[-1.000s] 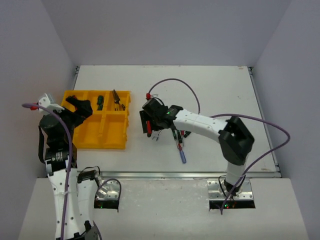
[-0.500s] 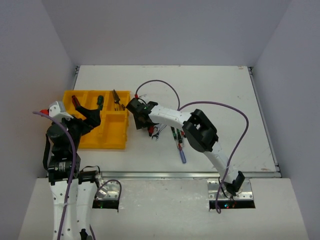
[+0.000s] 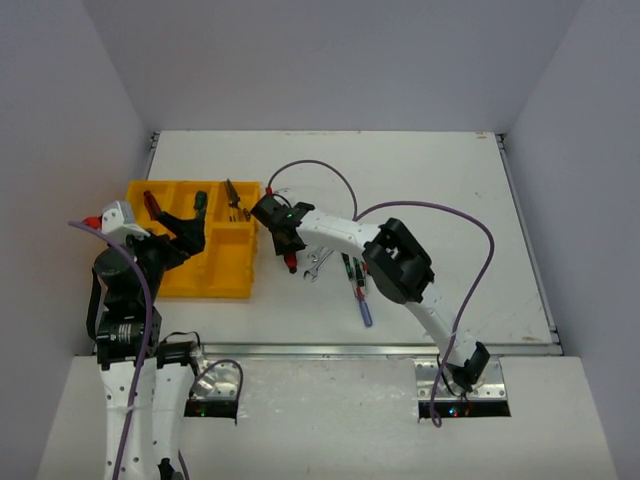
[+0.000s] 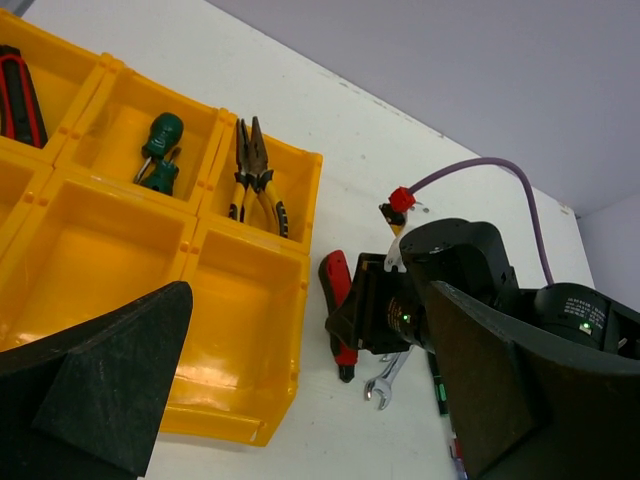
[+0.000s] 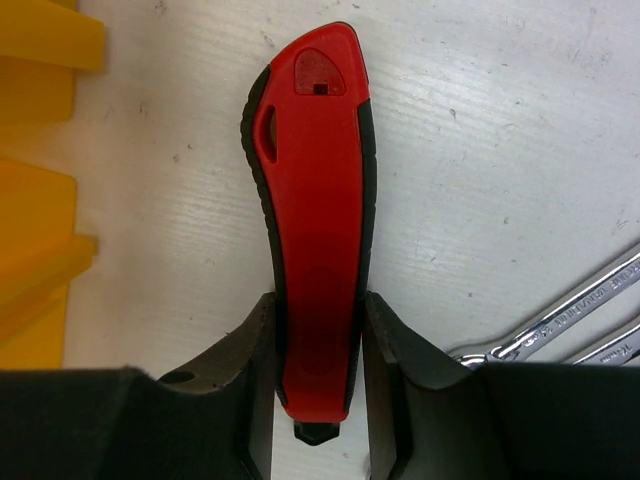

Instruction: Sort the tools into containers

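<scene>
White table (image 3: 420,170): right gripper (image 5: 320,312) jaws clamped on red-handled knife (image 5: 315,190), lower end visible; wrenches (image 5: 560,320) cut off. Left gripper (image 4: 310,330) fully spread, empty.

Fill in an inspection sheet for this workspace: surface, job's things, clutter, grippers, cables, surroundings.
Surface: white table, lightly marked.
Job's things: yellow tray; its back row holds a red-black tool, two green screwdrivers and pliers, one kind per compartment. The knife, wrenches and screwdrivers lie on the table right of it.
Clutter: nothing seen.
Grippers: left gripper open above the tray; right gripper has its fingers pressed on both sides of the knife.
Cables: a purple cable loops over the table from the right wrist; a second runs along the left arm.
Surroundings: grey walls on three sides.
</scene>
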Controlling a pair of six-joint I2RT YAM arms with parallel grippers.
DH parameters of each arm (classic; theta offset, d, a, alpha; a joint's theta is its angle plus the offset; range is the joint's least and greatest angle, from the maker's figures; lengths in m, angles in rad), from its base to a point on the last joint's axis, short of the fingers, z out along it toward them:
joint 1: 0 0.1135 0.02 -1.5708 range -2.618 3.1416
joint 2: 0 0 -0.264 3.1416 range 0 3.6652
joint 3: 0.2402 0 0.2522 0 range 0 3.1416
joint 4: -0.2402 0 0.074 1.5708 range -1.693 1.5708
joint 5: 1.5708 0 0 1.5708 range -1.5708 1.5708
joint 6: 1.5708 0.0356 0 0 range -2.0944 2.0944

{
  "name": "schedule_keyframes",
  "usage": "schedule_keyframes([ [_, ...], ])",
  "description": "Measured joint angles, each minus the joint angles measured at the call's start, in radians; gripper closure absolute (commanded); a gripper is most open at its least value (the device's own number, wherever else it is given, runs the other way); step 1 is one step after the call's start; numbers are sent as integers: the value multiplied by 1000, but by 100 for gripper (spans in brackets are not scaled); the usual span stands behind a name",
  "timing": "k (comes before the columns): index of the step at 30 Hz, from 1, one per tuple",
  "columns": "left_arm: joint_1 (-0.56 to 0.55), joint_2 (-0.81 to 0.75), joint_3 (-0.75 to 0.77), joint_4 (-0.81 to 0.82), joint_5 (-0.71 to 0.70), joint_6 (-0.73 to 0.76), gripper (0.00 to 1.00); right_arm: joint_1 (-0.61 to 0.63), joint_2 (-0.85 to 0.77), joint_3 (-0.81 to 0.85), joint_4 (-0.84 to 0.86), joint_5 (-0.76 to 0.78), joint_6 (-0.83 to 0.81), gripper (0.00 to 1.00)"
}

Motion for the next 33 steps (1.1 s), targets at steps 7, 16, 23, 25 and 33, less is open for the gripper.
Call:
schedule_keyframes([
  [7, 0, 118, -8, 43, 152, -2, 0, -4, -206, -284, 130, -76, -90, 100],
  [16, -39, 262, -185, 346, 474, -184, 0, 24, -730, -592, 351, -180, -184, 100],
  [23, -276, 344, -222, 627, 502, -350, 17, 68, -879, -743, 525, -355, -208, 100],
  [25, -326, 351, -222, 664, 487, -370, 33, 74, -882, -757, 534, -378, -210, 100],
  [33, -402, 419, -219, 726, 396, -412, 100, 76, -921, -780, 538, -367, -226, 49],
])
